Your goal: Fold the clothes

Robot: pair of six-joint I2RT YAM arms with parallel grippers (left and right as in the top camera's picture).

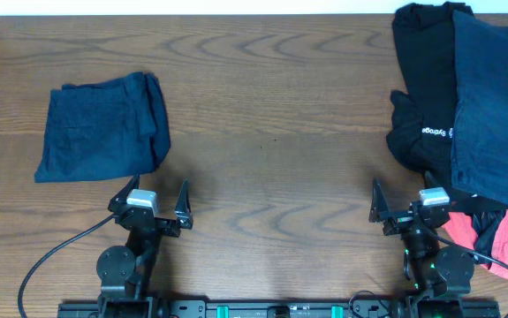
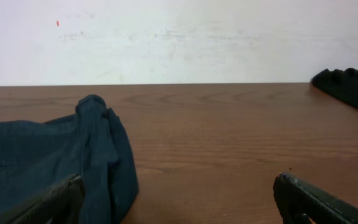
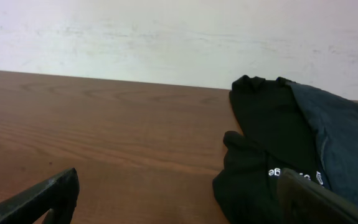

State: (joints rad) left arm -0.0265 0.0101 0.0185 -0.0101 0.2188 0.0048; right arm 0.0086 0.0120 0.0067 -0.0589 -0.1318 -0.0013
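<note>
Sam: What are the jaws doing?

Mia: The left gripper is holding its jaws wide apart and gripping nothing. The right gripper is doing the same. Both are raised well above the wood near the front of the tabletop.

Sam: Where are the clothes lying?

Mia: A folded navy garment is lying just in front of the left jaws, a bit to the left. An unfolded navy garment is lying on top of a black shirt with white letters, just past the right jaws. A red cloth is peeking out beside the right arm.

Sam: What could be going wrong soon?

Mia: I am thinking the right jaws could be pinching two layers at once, because the navy one and the black one are touching. Then both would be dragging along together. The red cloth could be catching on the right arm too. And if the left jaws are pushing forward, they could be messing up the folded one.

Sam: Is there room to move?

Mia: Yes, the whole middle is bare wood. The heap is running out of the picture on the right, so I cannot tell where that edge is.
</note>
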